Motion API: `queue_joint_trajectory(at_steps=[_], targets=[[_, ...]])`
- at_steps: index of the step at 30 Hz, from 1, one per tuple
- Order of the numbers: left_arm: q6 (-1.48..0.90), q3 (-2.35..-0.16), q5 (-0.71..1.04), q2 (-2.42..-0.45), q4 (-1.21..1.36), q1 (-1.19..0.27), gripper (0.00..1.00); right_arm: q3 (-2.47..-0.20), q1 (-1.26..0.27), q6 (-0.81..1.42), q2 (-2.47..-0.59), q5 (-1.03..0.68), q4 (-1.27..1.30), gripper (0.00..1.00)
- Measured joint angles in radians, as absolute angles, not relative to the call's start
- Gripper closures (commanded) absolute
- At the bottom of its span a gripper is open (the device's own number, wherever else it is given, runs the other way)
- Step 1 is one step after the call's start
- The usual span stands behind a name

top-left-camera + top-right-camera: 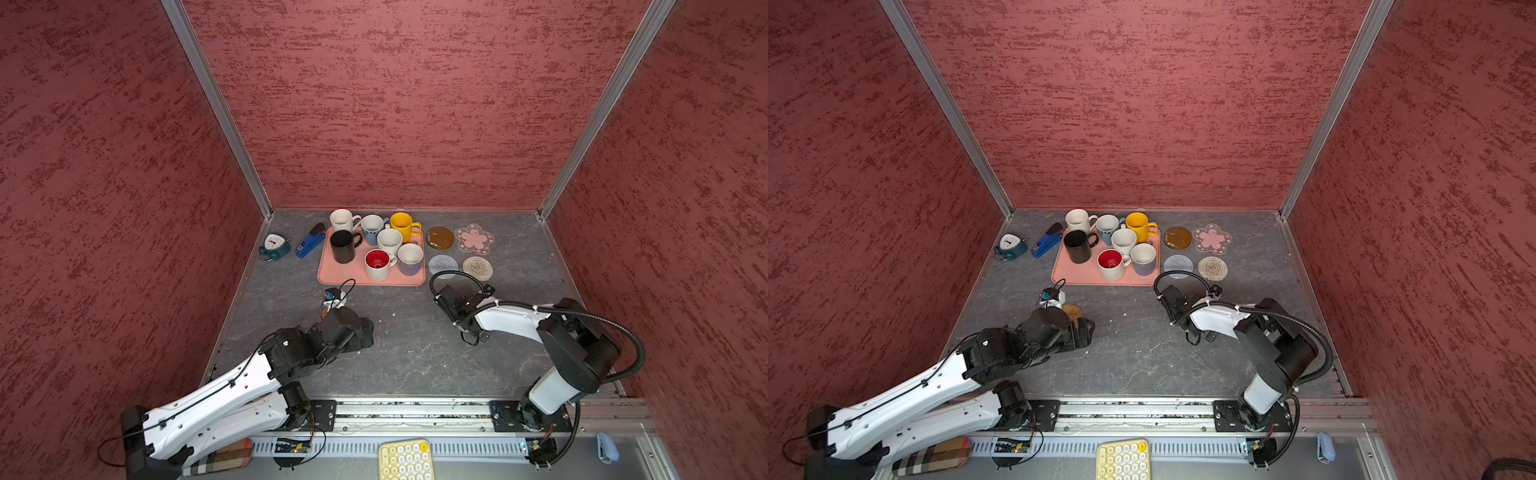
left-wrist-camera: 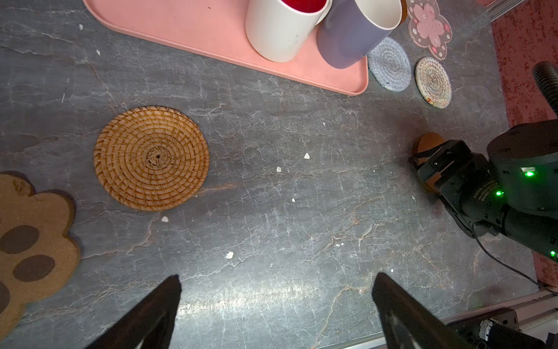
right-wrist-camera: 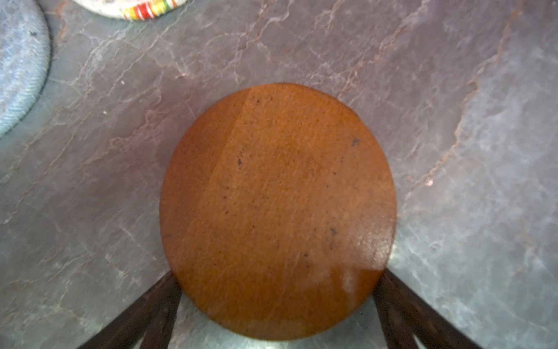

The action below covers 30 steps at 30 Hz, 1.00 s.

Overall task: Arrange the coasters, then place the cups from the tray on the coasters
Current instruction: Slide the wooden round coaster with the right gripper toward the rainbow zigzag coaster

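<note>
Nearest the base, the left gripper (image 2: 277, 276) is hanging over the bare table (image 2: 302, 211), its jaws standing wide apart with nothing between them. Just beyond it the rattan coaster (image 2: 151, 157) is lying flat, with the paw-print coaster (image 2: 33, 241) beside it, not touching.

The right gripper (image 3: 277, 273) is likewise standing spread. Its tips are sitting at either side of a brown disc coaster (image 3: 277, 196) that is lying flat on the table. Whether they are pressing its rim, I cannot tell. The disc is looking thin, stiff and smooth, so it is probably light but awkward to lift. Pinching it across the rim, or tipping one edge up first, seems wisest. The rattan one is rougher and should be offering better purchase.

Farther off, the pink tray (image 1: 336, 276) is carrying all seven mugs upright and crowded, with the black mug (image 1: 345, 247), the red-lined mug (image 1: 379, 264) and the lavender mug (image 1: 410, 258) at the front. Being glazed ceramic, they are likely heavy, slippery and breakable. The wall at the rim, on an outer mug, looks the safest hold.

Right of the tray in both top views, four coasters are lying apart. The grey coaster (image 1: 443, 265) and the beige coaster (image 1: 477, 267) are nearer. The second brown disc (image 1: 439, 237) and the pink flower coaster (image 1: 474, 238) are beyond them.
</note>
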<state>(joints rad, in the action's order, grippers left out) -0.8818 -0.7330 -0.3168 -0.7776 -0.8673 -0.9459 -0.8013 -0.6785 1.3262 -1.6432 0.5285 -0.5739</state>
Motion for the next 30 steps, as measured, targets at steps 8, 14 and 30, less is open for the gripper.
queue_joint_trajectory(at_steps=[8,14,30], targets=[[-0.88,-0.733,-0.313,-0.787,-0.867,-0.934,0.01,-0.797,-0.632,1.272,-1.644,0.529,-0.539,0.02],[-0.865,-0.733,-0.302,-0.787,-0.865,-0.917,0.0,-0.796,-0.611,1.228,-1.65,0.531,-0.506,0.02],[-0.846,-0.733,-0.266,-0.788,-0.863,-0.883,0.01,-0.843,-0.571,1.173,-1.7,0.553,-0.472,0.02]])
